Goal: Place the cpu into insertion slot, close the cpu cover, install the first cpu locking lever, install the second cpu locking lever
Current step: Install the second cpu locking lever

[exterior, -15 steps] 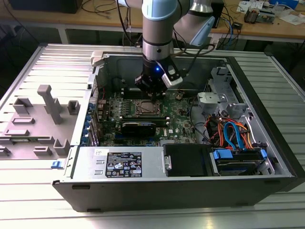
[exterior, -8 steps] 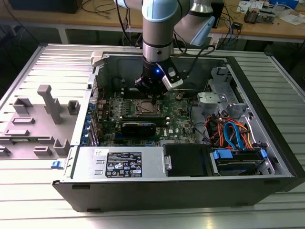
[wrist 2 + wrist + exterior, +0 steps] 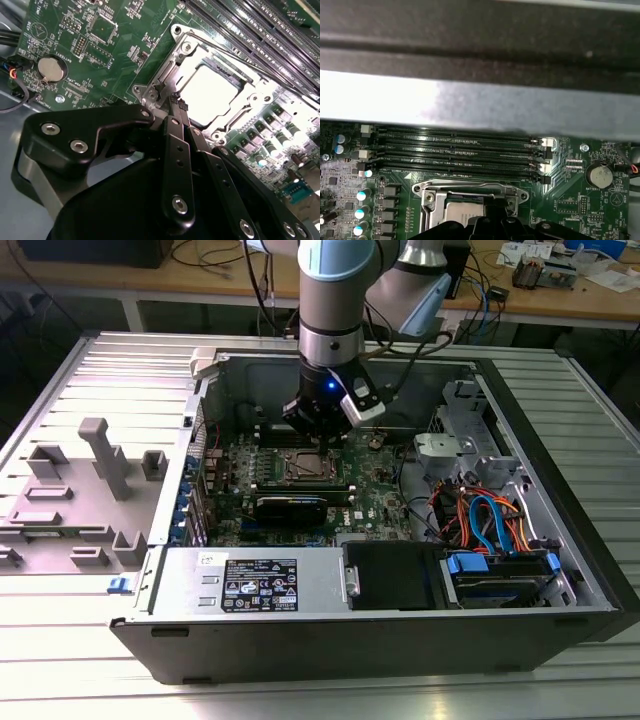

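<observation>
The cpu (image 3: 212, 92) lies flat in the insertion slot (image 3: 305, 466) on the green board, its grey top glaring under the light. The silvery cpu cover (image 3: 186, 59) is down around it, framing it. A thin wire locking lever (image 3: 235, 52) runs along the socket's edge beside the memory slots. My gripper (image 3: 177, 100) is shut, its black fingers pressed together. Its tips are at the socket's corner by a small metal hook, and I cannot tell if they pinch anything. The exterior view shows the gripper (image 3: 318, 430) low over the socket. In the first wrist view the cpu cover (image 3: 470, 189) sits just beyond the gripper (image 3: 490, 224).
Long black memory slots (image 3: 460, 150) lie beside the socket, with the case wall (image 3: 480, 105) behind them. A coin battery (image 3: 50, 69) sits on the board. A black graphics card (image 3: 290, 508), a power supply (image 3: 260, 585) and loose cables (image 3: 490, 520) crowd the case. A grey fixture (image 3: 90, 490) stands at the exterior view's left.
</observation>
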`<control>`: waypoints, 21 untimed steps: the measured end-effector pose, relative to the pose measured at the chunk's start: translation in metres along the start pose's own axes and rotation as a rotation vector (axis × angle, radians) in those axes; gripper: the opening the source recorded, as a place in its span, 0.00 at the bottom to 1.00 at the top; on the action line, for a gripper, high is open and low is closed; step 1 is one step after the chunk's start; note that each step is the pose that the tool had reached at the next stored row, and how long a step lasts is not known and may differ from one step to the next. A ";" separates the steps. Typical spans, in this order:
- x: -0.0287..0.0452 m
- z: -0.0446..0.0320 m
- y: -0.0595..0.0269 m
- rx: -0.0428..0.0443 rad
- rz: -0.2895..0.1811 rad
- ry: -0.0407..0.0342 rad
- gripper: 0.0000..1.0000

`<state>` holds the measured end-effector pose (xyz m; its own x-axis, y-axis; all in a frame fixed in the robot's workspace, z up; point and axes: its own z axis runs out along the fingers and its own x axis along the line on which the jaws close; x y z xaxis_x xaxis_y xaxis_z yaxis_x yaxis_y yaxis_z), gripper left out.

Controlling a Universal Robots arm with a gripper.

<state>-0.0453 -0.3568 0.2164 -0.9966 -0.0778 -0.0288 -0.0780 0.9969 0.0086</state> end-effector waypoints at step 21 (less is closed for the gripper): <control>0.0006 -0.0034 -0.0082 0.0068 0.000 0.0006 0.11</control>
<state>-0.0454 -0.3650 0.2197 -0.9966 -0.0777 -0.0282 -0.0778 0.9970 0.0018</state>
